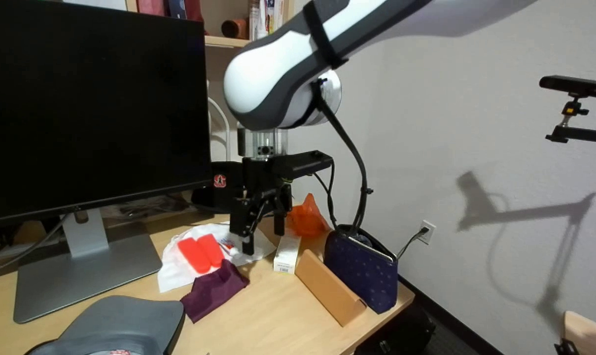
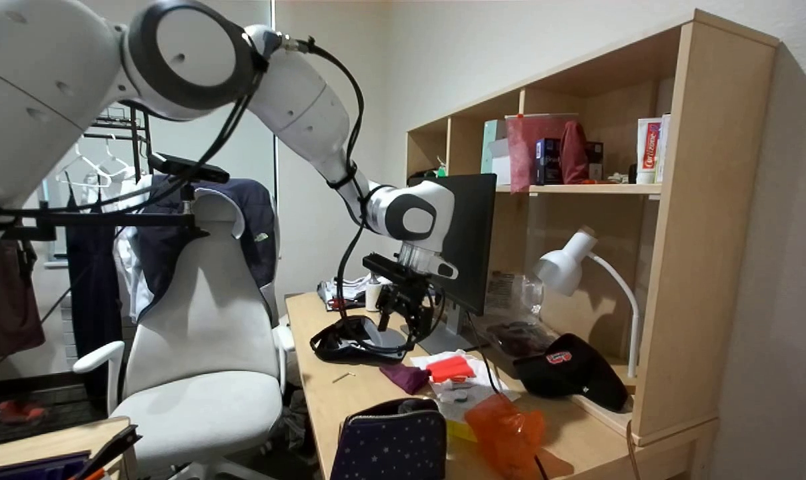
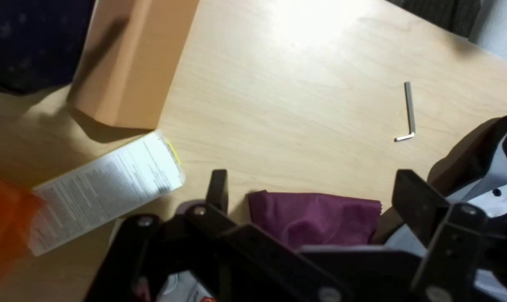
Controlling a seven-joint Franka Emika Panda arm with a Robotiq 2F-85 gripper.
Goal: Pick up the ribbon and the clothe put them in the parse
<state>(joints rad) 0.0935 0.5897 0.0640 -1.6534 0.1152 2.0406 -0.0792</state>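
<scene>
Cloth [image 3: 316, 214] of deep maroon, softly rumpled, navy star-dotted purse [image 2: 393, 443] standing open-topped, jaws wide apart

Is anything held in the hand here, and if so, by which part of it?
Nothing is held: the hand hangs open above the desk, and the maroon cloth lies lower down, ungripped.

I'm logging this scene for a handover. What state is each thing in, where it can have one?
Tool, open, holding nothing
Purse, upright, top open
Maroon cloth, rumpled, not held
Monitor, screen dark
Power plug, plugged in
White box, lying flat
Orange bag, crumpled
Desk lamp, cannot tell if lit
</scene>
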